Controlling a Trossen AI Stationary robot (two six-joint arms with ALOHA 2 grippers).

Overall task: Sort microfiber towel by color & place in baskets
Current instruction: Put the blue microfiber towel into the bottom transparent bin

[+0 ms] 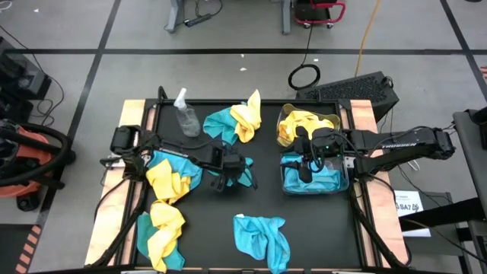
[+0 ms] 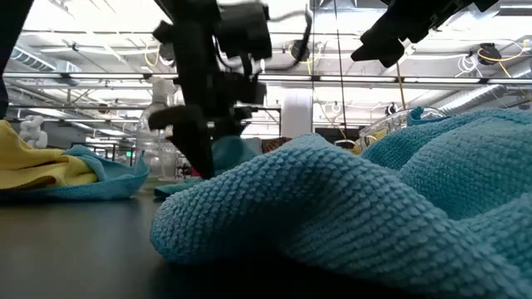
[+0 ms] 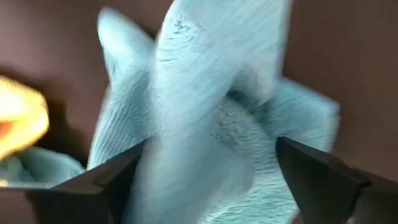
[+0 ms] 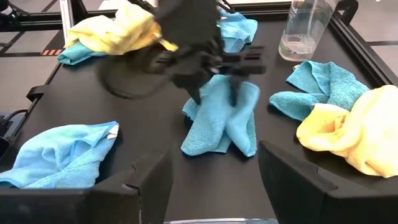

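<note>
Left gripper (image 1: 232, 176) at table (image 1: 319, 228) centre, fingers (image 4: 194, 94) open around a teal towel (image 4: 221, 118) bunched on the surface; same cloth fills the left wrist view between both fingers. Right gripper (image 1: 306, 169) raised above the teal-filled basket (image 1: 313, 177) on the right side, fingers spread apart and holding nothing. Second basket (image 1: 307, 124), just behind the first, packed with yellow towel. Loose towels elsewhere: teal-and-yellow pair (image 1: 237, 122) near the back edge beside a clear spray bottle (image 1: 186, 116); yellow-and-teal heap (image 1: 171, 179) at the left; another mixed heap (image 1: 160, 232) at the front left corner; single teal cloth (image 1: 262, 237) at the front centre.
</note>
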